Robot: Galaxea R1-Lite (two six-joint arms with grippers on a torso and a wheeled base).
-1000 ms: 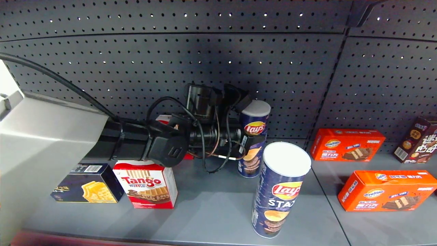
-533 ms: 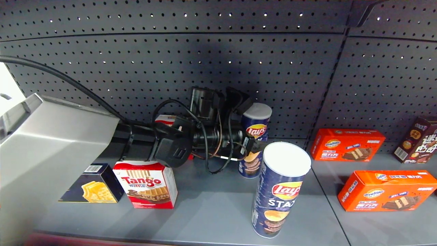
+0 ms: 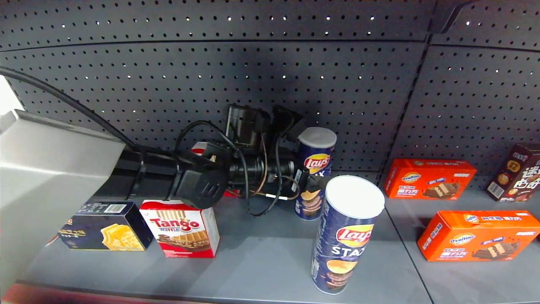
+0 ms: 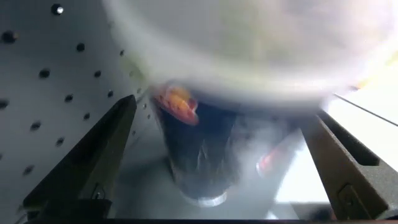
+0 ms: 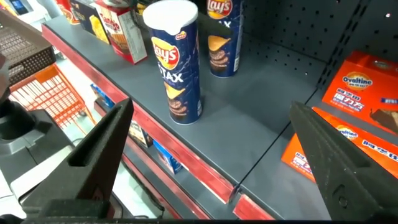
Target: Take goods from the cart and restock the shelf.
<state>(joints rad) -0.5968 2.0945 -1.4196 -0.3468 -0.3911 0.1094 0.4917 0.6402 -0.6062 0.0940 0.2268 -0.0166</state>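
Two dark blue chips cans with white lids stand upright on the grey shelf (image 3: 261, 257). The rear can (image 3: 316, 162) stands by the pegboard, and the front can (image 3: 346, 236) stands nearer the edge. My left gripper (image 3: 301, 154) is open beside the rear can, its fingers level with the can's label. In the left wrist view that can (image 4: 199, 155) lies between the spread fingers (image 4: 93, 162). My right gripper (image 5: 211, 112) hangs open and holds nothing, out in front of the shelf, with the front can (image 5: 174, 62) and the rear can (image 5: 224, 37) beyond it.
Left of the cans stand a red wafer box (image 3: 181, 228) and a dark blue cracker box (image 3: 105, 230). Two orange boxes (image 3: 428, 178) (image 3: 476, 234) and a brown box (image 3: 514, 173) fill the right bay. An orange basket (image 5: 43, 93) sits below the shelf's red edge (image 5: 186, 168).
The left arm pushed towards the rear can, then drew back to the left. Its fingers still overlap the can's label. The can stays upright in place.
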